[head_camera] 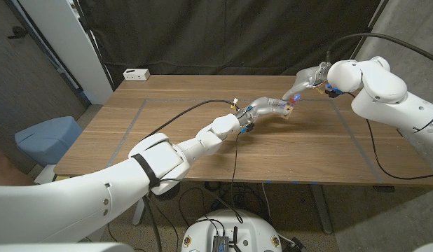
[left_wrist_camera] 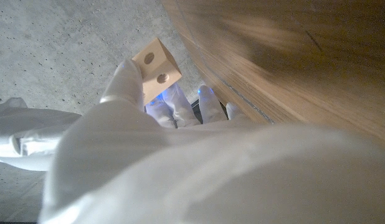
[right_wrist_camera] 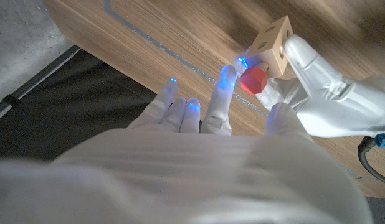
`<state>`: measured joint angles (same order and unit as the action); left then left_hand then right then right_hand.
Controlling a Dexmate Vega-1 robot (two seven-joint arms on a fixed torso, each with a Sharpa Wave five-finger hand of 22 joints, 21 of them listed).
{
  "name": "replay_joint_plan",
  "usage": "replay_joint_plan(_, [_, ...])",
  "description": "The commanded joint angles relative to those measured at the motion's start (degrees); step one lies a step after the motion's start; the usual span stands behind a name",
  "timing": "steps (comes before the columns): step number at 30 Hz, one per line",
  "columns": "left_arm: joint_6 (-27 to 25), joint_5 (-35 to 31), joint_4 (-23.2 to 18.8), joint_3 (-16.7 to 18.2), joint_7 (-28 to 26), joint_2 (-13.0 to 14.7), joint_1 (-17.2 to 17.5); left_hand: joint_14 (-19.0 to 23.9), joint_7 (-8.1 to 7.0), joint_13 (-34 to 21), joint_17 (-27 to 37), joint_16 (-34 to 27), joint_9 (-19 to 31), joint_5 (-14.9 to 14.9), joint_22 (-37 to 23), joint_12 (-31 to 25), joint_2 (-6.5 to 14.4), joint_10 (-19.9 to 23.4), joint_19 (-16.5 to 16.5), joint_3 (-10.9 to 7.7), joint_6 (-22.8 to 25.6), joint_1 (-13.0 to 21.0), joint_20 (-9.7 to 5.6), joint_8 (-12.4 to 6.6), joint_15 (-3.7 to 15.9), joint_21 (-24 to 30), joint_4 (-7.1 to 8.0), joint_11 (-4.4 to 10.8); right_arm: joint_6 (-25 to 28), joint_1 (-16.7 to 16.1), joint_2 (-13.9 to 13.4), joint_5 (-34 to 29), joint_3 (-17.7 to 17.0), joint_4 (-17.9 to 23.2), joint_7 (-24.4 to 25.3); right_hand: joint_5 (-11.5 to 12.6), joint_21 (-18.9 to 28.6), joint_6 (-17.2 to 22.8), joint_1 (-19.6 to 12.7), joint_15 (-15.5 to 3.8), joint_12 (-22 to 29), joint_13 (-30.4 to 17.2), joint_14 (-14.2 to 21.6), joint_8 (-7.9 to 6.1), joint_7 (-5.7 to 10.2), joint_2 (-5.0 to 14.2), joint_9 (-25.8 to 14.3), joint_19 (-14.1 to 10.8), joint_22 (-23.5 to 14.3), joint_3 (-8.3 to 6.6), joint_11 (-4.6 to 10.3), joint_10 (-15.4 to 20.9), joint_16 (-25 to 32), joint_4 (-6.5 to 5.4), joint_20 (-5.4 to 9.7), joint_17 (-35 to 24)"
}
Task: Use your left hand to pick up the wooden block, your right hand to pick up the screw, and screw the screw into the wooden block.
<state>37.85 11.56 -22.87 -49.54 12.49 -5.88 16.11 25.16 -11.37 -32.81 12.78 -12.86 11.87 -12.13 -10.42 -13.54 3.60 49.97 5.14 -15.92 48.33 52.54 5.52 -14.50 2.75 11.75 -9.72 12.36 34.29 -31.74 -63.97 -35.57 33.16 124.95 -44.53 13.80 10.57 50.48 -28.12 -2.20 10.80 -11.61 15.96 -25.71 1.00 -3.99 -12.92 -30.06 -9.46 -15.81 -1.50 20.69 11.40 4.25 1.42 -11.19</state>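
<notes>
Left hand [head_camera: 272, 108] grips pale wooden block [right_wrist_camera: 273, 38] above table [head_camera: 132, 133], frame centre-right. Right hand [head_camera: 307, 78] is part-open at red-headed screw [right_wrist_camera: 253, 78], its tip in block's hole.

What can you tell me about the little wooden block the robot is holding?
The wooden block is a small, pale cube of light, smooth wood with round holes in its faces; two holes show in the left wrist view. The left hand holds it up off the table, tilted, fingers against its sides. In the right wrist view a red screw is at one hole, with the right hand at it.
</notes>
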Motion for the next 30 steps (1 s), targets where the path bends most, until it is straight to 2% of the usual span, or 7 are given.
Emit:
replay_joint_plan(1, [0.36,-0.16,-0.10,0.12,0.00,0.04,0.10,0.52,1.38,-0.09,0.08,0.08,0.19,-0.21,-0.13,-0.33,1.98,0.69,0.30,-2.00,2.88,-0.83,0.15,-0.57,4.73,0.03,1.56,-0.01,0.51,0.55,-0.63,1.66,-0.29,0.42,-2.16,0.43,-0.10,-2.99,-1.65,-0.08,-0.12,-0.32,-0.87,0.76,0.03,0.04,-0.66,0.60,-0.23,-0.37,-0.72,-1.00,-0.25,1.05,-0.36,-0.04])
replay_joint_plan(8, [0.33,-0.13,-0.13,0.19,-0.05,0.02,0.19,0.53,1.32,-0.09,0.05,0.12,0.18,-0.22,-0.13,-0.33,1.88,0.68,0.29,-2.04,2.89,-0.87,0.12,-0.57,4.76,0.04,1.50,0.01,-0.85,0.26,-1.39,4.40,-1.30,0.21,-1.62,0.07,-0.21,-6.55,-3.45,0.46,-0.26,-0.48,-2.00,1.78,-0.07,0.76,-1.05,1.66,-0.22,-1.06,-0.86,-2.79,-0.42,2.22,-0.84,-0.03])
replay_joint_plan(12, [0.20,-0.16,-0.04,0.16,0.01,-0.06,0.12,0.52,1.28,-0.09,0.06,0.12,0.18,-0.22,-0.13,-0.31,1.86,0.64,0.29,-2.03,2.83,-0.94,0.14,-0.54,4.78,0.04,1.52,0.01,-1.79,0.17,-1.76,6.31,-1.86,-0.12,-1.17,-1.00,-0.15,-9.04,-5.85,0.83,-0.30,-0.61,-3.14,2.75,-0.10,1.24,-0.90,2.37,-0.21,-2.11,-0.56,-4.58,-0.59,3.72,-1.19,0.09])
replay_joint_plan(15, [0.02,-0.15,0.06,0.13,0.07,-0.14,-0.01,0.47,1.29,-0.07,0.08,0.12,0.18,-0.21,-0.13,-0.29,1.87,0.63,0.29,-2.02,2.80,-1.00,0.15,-0.53,4.76,0.04,1.55,0.01,-2.46,0.28,-2.13,6.95,-1.89,-0.17,-1.00,-1.69,-0.21,-10.71,-7.24,1.10,-0.42,-0.67,-4.22,3.41,0.22,0.87,-0.81,3.07,-0.20,-2.71,-0.71,-6.08,-0.78,4.65,-1.42,0.12])
replay_joint_plan(17, [-0.09,-0.19,0.15,0.09,0.03,-0.19,-0.12,0.52,1.31,-0.07,0.08,0.10,0.18,-0.22,-0.13,-0.29,1.89,0.61,0.29,-2.05,2.90,-0.98,0.17,-0.56,4.79,0.04,1.53,0.00,-2.74,0.37,-2.34,7.58,-2.00,-0.20,-1.11,-2.07,-0.23,-12.14,-7.99,1.22,-0.51,-0.70,-4.77,3.93,0.58,0.55,-0.81,3.54,-0.19,-3.03,-0.26,-7.21,-0.78,5.05,-1.62,0.10])
replay_joint_plan(21, [-0.31,-0.13,0.30,0.03,0.23,-0.31,-0.30,0.54,1.35,-0.07,0.10,0.09,0.18,-0.22,-0.13,-0.31,1.92,0.67,0.28,-2.06,2.89,-1.06,0.18,-0.56,4.81,0.04,1.56,0.00,-3.10,0.47,-2.74,7.84,-1.96,-0.08,-0.93,-2.72,-0.29,-14.94,-8.92,2.11,-0.69,-0.78,-6.40,4.81,1.06,-0.21,-1.02,4.55,-0.19,-3.45,0.04,-9.74,-0.89,5.33,-1.91,-0.01])
replay_joint_plan(30, [-0.56,0.00,0.49,-0.03,0.34,-0.38,-0.52,0.52,1.38,-0.07,0.09,0.12,0.18,-0.24,-0.13,-0.32,1.89,0.67,0.26,-2.11,2.92,-1.14,0.15,-0.56,4.76,0.03,1.55,0.00,-3.59,0.62,-3.01,7.63,-1.64,-0.07,-0.37,-2.89,-0.21,-16.65,-10.76,1.97,-0.51,-0.84,-7.22,5.21,1.47,-0.59,-1.24,5.04,-0.19,-4.21,0.52,-11.12,-0.78,5.82,-2.17,-0.02])
